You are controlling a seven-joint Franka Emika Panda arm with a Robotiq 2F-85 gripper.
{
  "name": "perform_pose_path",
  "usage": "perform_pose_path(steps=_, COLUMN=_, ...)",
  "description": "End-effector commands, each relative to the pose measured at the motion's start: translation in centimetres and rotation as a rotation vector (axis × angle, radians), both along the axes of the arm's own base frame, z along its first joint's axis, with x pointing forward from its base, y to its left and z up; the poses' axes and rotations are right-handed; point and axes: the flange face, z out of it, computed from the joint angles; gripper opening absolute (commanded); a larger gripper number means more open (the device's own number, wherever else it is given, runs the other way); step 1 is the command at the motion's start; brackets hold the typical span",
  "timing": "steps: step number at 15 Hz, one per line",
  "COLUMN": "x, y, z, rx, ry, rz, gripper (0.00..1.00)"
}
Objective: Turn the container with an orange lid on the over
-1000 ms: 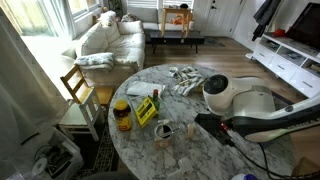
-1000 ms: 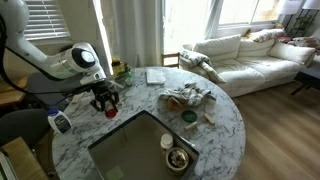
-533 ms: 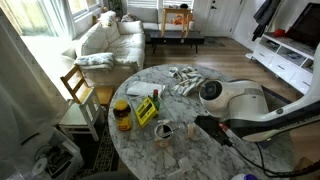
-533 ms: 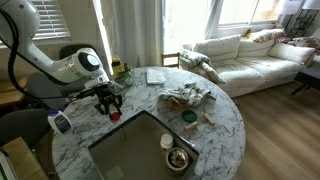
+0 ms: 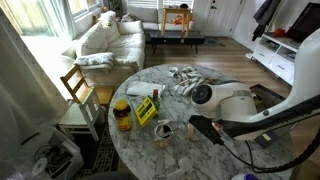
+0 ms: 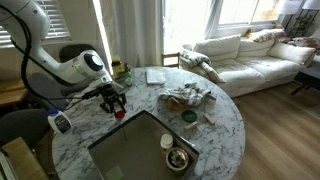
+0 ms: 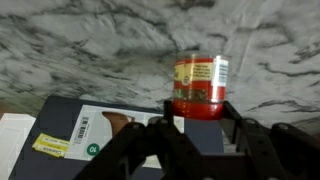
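The small container (image 7: 200,78) with a printed label and an orange-red lid (image 7: 198,104) sits between my gripper's (image 7: 200,110) two dark fingers in the wrist view. The fingers press on the lid from both sides. It hangs just above the marble table (image 7: 90,45), at the edge of a dark shoebox (image 7: 120,112). In an exterior view the lid shows as a red spot (image 6: 119,113) under the gripper (image 6: 114,103). In an exterior view the gripper (image 5: 200,128) is low over the table and the container is hidden.
A big amber jar with a yellow lid (image 5: 122,113) and a yellow box (image 5: 146,108) stand on the table. A crumpled cloth (image 6: 187,96), a bowl (image 6: 178,158), a blue-capped bottle (image 6: 60,121) and a wooden chair (image 5: 78,92) are nearby.
The arm has shifted only slightly, carrying the container with it. The grip has stayed the same.
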Motion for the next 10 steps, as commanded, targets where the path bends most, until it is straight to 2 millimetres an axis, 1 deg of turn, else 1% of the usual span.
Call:
perform_pose_path(steps=1, x=0.9, y=0.9, z=-1.5, rx=-0.042, ry=-0.004, rz=0.006, gripper=0.24)
perform_pose_path(steps=4, x=1.1, y=1.3, z=-2.0, rx=-0.062, ry=0.022, rz=0.017, gripper=0.24)
perform_pose_path(steps=5, x=1.2, y=1.3, z=-2.0, rx=-0.052, ry=0.025, rz=0.014, gripper=0.71)
perform_pose_path(steps=7, x=1.2, y=1.6, z=-2.2, rx=-0.038, ry=0.033, rz=0.020, gripper=0.82)
perform_pose_path(steps=9, x=1.2, y=1.9, z=-2.8, rx=-0.038, ry=0.041, rz=0.025, gripper=0.97)
perform_pose_path(steps=10, x=1.1, y=1.9, z=-3.0, rx=-0.038, ry=0.044, rz=0.027, gripper=0.98)
